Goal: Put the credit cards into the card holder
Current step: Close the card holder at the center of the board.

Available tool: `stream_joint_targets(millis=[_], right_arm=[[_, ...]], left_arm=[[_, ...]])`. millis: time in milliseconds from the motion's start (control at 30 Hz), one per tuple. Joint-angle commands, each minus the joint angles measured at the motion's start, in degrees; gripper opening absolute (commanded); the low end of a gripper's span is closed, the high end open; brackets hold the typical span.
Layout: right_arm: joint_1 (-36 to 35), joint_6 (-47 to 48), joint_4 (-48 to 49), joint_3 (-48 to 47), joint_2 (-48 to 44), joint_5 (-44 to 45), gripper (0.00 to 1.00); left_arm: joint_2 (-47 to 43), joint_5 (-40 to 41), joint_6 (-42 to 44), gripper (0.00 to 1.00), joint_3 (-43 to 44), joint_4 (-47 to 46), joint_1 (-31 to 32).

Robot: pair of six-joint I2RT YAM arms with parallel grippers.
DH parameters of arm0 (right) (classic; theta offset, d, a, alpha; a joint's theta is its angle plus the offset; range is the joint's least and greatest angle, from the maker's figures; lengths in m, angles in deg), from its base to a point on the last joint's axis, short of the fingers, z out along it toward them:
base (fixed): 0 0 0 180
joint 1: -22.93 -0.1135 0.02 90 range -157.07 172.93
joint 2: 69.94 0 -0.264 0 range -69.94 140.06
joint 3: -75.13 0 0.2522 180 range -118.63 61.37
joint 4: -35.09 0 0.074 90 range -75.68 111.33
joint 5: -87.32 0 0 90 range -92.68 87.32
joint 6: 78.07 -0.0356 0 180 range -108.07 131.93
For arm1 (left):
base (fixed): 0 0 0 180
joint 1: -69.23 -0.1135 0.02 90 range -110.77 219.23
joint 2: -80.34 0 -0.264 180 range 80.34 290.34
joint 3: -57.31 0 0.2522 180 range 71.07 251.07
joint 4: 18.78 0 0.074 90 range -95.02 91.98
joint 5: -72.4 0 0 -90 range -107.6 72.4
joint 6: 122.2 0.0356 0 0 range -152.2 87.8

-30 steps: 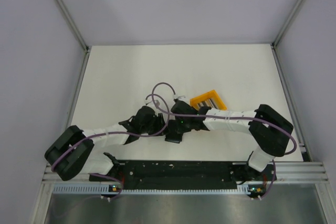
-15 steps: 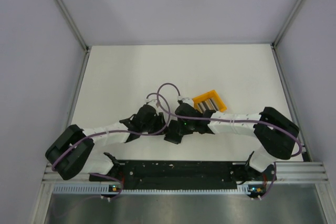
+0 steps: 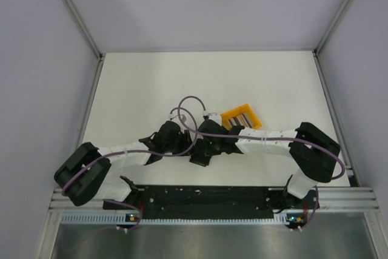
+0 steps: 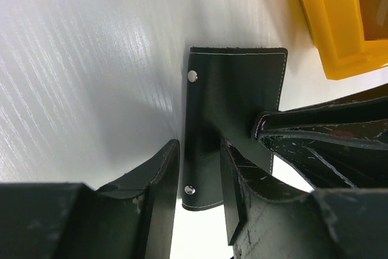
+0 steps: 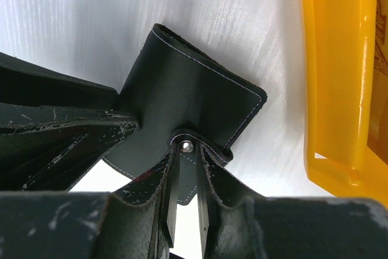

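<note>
- Two arms meet at mid-surface, near their own bases, both working the card holder (image 4: pixel 242 83), which lies on the white surface (image 3: pixel 151 83) just beside an orange bin (image 5: pixel 330 59).
- The left tool (image 4: pixel 200 156) stands narrowed on the holder's stud-lined edge, one finger on each side of it, but does not clamp it yet.
- The right tool (image 5: pixel 187 153) is nearly closed and pinches a small flap of the holder right at a metal stud. Its fingers cross close to the left tool's.
- The credit cards (image 3: pixel 238 117) stand edge-on as pale and dark stripes inside the bin, and none is in the holder yet.
- The step in hand looks like prising the holder open so that a pocket is exposed.
- To do it well, the left tool should pin the body flat while the right peels its flap up and away slowly.
- The pinch is best kept close to the stud, where the leather is least likely to slip free.
- The two tools are crowded, so the pull should run away from the left fingers and clear of the bin, which a sideways tug could knock.
- Against the frame a second ago, both tools hold the same spot over the holder.
- The purple cable (image 3: pixel 193 102) above the wrists loops about as high as before.
- The right forearm has shifted slightly, so more of the bin's row of cards shows in the overhead view.
</note>
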Motion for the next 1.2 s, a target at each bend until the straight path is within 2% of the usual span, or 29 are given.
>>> stream_joint_targets(millis=[0, 433, 867, 1167], right_arm=[[-0.75, 1.82, -5.53, 0.17, 4.06, 1.26, 0.17], [-0.74, 9.47, -7.03, -0.01, 4.24, -0.33, 0.17], [-0.74, 12.73, -8.43, -1.41, 2.66, 0.81, 0.18], [-0.66, 6.06, -8.44, -1.06, 1.08, 2.74, 0.18]], left_arm=[[1.14, -0.47, 0.1, 0.38, -2.53, 0.92, 0.45], [-1.14, -0.56, -6.4, 0.37, -7.45, -3.83, 1.42], [-4.74, 2.69, -10.19, 0.37, -9.04, -2.69, 5.28], [-5.27, 10.69, -4.22, 0.37, -0.87, 9.09, 5.2]])
